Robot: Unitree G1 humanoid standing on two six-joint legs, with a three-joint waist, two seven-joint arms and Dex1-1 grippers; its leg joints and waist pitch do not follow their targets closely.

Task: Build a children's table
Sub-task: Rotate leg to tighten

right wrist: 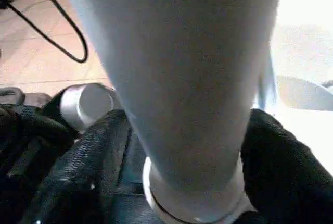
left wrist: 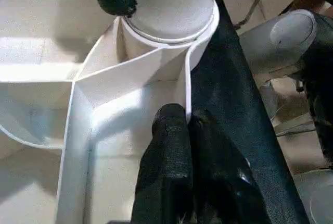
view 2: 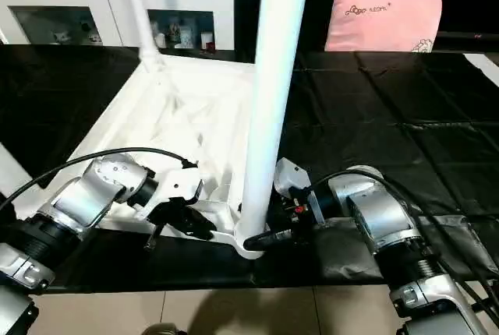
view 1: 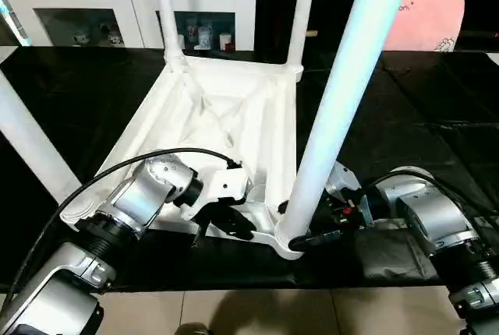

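The white tabletop lies upside down on the black-covered table, its ribbed underside facing up. Legs stand in its corner sockets: far left, far right, near left and near right. My left gripper is shut on the tabletop's thin front rim wall, just beside the near right socket. My right gripper reaches in from the right. Its fingers press against both sides of the near right leg just above the socket collar.
A white glass-doored cabinet stands behind the table, and a pink pillow lies at the back right. The black cover spreads right of the tabletop. A black cable arcs over my left forearm. Tiled floor lies below the near table edge.
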